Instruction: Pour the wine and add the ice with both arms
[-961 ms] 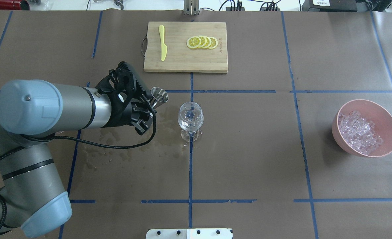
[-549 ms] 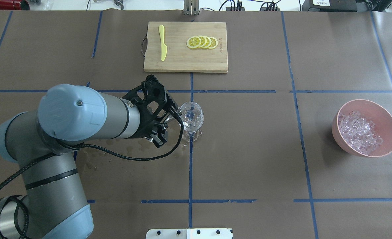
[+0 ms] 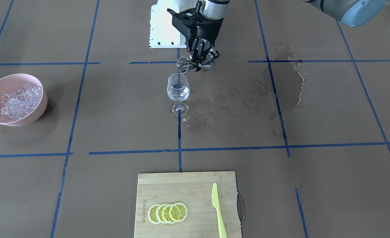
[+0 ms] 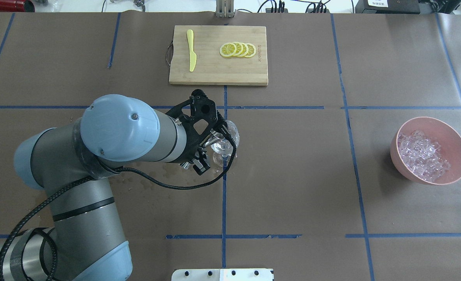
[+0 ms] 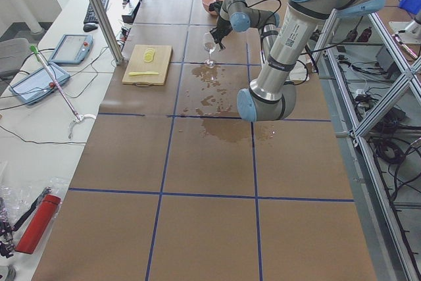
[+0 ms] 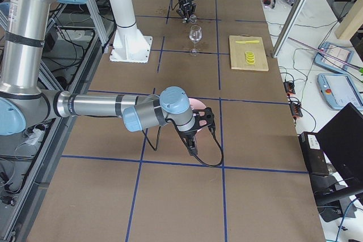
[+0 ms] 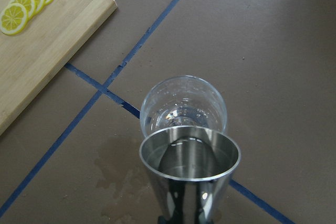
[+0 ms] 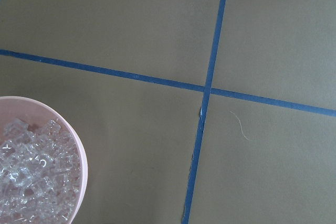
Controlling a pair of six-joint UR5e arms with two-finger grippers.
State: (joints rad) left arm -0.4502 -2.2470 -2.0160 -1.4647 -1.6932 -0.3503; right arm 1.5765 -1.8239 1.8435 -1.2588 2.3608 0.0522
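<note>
My left gripper (image 4: 211, 141) (image 3: 197, 63) is shut on a steel jigger (image 3: 185, 65) (image 7: 189, 174). It holds the jigger tipped on its side, with the mouth just above the near rim of the clear stemmed wine glass (image 3: 178, 90) (image 7: 184, 103). The glass stands upright on the centre tape line, partly hidden by the gripper in the overhead view (image 4: 230, 136). I cannot tell whether wine is flowing. The ice (image 4: 424, 156) (image 8: 31, 182) lies in a pink bowl (image 4: 397, 158) at the far right. My right gripper (image 6: 193, 134) hovers beside that bowl; it is open.
A wooden cutting board (image 4: 211, 72) with lemon slices (image 4: 238, 49) and a yellow knife (image 4: 191, 50) lies at the back centre. Dark wet stains (image 3: 281, 89) spread over the brown paper on my left side. The white base plate (image 4: 222, 274) is at the front edge.
My left arm has swung right with the jigger, from left of the glass to directly over it. The glass and bowl have not moved.
</note>
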